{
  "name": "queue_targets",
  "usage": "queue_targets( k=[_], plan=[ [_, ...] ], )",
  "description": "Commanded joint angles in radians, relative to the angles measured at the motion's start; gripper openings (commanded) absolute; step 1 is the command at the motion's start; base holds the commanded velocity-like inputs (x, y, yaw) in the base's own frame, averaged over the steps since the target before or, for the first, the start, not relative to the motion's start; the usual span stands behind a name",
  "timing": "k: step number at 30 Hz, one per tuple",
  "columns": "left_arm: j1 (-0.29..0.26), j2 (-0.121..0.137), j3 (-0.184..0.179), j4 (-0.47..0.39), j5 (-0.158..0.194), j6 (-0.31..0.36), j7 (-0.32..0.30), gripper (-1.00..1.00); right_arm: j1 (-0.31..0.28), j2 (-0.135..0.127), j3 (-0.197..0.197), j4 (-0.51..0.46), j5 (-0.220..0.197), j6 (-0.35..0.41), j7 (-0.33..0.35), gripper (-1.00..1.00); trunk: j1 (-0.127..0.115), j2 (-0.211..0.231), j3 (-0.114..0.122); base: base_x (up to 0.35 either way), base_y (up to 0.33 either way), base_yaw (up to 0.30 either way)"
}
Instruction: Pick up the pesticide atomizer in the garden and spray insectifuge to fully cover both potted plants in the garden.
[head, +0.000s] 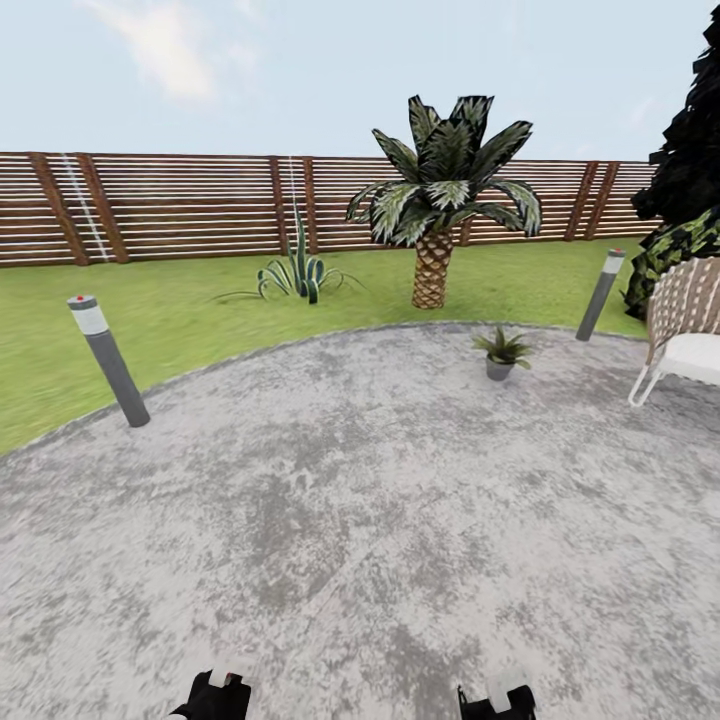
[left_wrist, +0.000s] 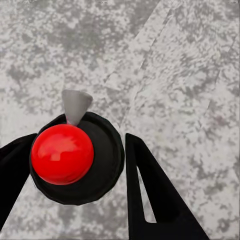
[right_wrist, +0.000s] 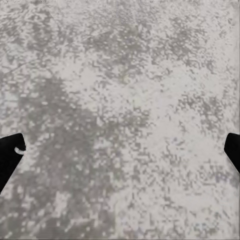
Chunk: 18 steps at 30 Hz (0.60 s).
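The patio (head: 360, 520), mottled grey and round-edged, serves as the landmark here. One potted plant (head: 502, 353) stands on the patio near its far rim, a low green rosette in a small grey pot, upright. Just beyond that rim, on the lawn (head: 190, 305), rises a palm (head: 440, 205) with a scaly trunk, and left of it a spiky long-leaved plant (head: 298, 272) without a pot. A slatted wooden fence (head: 180, 205) closes the lawn behind them. Two grey bollard lamps stand at the patio's edge: the left lamp (head: 108, 360) leaning at the near-left rim, the right lamp (head: 600, 294) at the far-right rim. A white chair (head: 685, 325) sits on the patio's right side, near the right lamp and well apart from the potted plant. The left gripper (left_wrist: 75, 165) hangs over the patio with its black fingers (left_wrist: 155, 195) clamped around the atomizer (left_wrist: 75, 157), seen from above as a dark round body with a red cap and a grey nozzle. The right gripper (right_wrist: 120, 152) hovers above bare paving, its fingertips (right_wrist: 10, 155) spread wide apart with nothing between them.
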<state>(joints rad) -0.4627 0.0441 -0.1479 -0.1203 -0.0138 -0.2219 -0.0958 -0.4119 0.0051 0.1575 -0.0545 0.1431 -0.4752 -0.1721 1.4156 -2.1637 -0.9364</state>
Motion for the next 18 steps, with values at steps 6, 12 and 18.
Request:
queue_targets(
  k=[6, 12, 18],
  plan=[
    [-0.001, 0.000, -0.004, 0.001, -0.001, -0.004, -0.001, -1.00, -0.001, -0.001, 0.004, 0.001, 0.012, 0.000, -0.010, 1.00, 0.000, 0.000, -0.001, 0.337, 0.000, 0.000],
    [-0.001, 0.000, -0.004, 0.001, -0.001, -0.004, -0.001, -1.00, -0.001, -0.001, 0.004, 0.001, 0.012, 0.000, -0.010, 1.00, 0.000, 0.000, -0.001, 0.337, 0.000, 0.000],
    [-0.001, 0.000, -0.004, 0.001, -0.002, -0.004, -0.001, -1.00, -0.001, -0.001, 0.005, 0.001, 0.012, 0.000, -0.010, 1.00, 0.000, 0.000, -0.001, 0.337, 0.000, 0.000]
  ],
)
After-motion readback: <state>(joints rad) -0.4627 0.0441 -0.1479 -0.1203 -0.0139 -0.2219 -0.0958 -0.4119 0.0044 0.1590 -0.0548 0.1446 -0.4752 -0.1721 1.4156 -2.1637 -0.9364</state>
